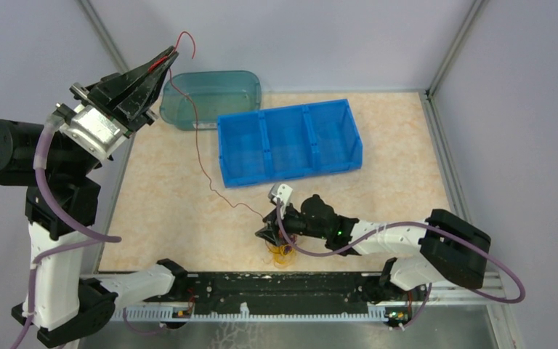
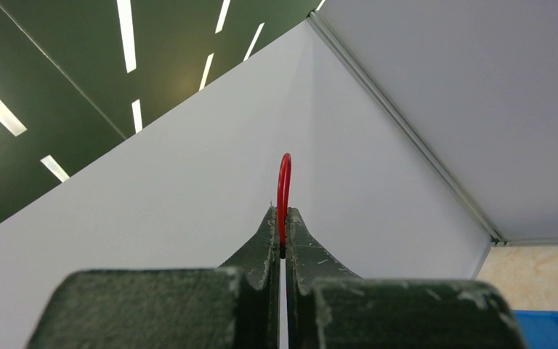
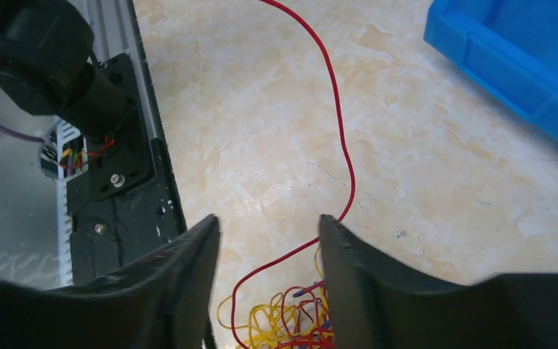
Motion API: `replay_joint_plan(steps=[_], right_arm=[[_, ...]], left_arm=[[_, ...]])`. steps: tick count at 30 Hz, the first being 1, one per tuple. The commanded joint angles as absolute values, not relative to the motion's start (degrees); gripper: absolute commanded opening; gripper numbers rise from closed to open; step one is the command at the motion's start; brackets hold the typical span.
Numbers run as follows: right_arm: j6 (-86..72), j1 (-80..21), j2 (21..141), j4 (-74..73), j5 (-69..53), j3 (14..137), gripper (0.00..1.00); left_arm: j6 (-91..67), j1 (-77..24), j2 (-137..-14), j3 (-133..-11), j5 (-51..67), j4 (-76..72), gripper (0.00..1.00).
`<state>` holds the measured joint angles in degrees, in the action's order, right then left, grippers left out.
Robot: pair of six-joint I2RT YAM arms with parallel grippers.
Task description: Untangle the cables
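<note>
Cables (image 1: pixel 283 253) — red strand (image 1: pixel 197 145) pinched high in left gripper (image 1: pixel 167 57), right gripper (image 3: pixel 269 225) parted over yellow-red clump (image 3: pixel 290 327).

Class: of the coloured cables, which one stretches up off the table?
The red cable, pinched in the left gripper; the yellow ones lie clumped on the table at the right gripper.

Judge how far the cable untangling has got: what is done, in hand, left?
Done: the left gripper, shut on the red cable, holds one end high, so most of it runs free. In hand: the right gripper, jaws open, sits over the clump of yellow and dark strands. Left: the red cable's lower end is tangled in that clump, which is not yet separated.
</note>
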<state>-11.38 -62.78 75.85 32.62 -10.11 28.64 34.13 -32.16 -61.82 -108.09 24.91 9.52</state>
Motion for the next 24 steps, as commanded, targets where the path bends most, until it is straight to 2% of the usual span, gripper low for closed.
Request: replay_joint_plan(steps=[1,3,6,10,15,23,24], right_arm=[[-14.11,-60.98,72.57,34.13,-7.31,30.29,0.63],[-14.84,-60.83,71.83,34.4,-7.4,30.03,0.68],[-15.2,-60.63,72.91,33.66,-8.18,30.27,0.69],[-16.75,-60.44,75.41,34.65,-11.44,30.18,0.62],[-19.05,-60.38,77.86,36.93,-13.51,30.2,0.42],[-20.17,-60.2,79.08,35.16,-11.47,31.17,0.37],[-20.63,-60.01,78.84,34.41,-11.17,31.39,0.41]], left_arm=[[33.93,-32.39,-61.62,-108.8,25.82,9.67,0.0],[33.95,-32.35,-61.53,-108.68,25.99,9.76,0.0],[33.92,-32.36,-61.44,-108.56,26.15,9.71,0.0],[33.87,-32.39,-61.35,-108.55,26.19,9.65,0.0],[33.98,-32.35,-61.18,-108.33,26.22,9.69,0.0],[34.02,-32.35,-60.61,-107.58,27.2,9.77,0.0],[34.21,-32.34,-60.61,-107.69,27.22,9.76,0.0]])
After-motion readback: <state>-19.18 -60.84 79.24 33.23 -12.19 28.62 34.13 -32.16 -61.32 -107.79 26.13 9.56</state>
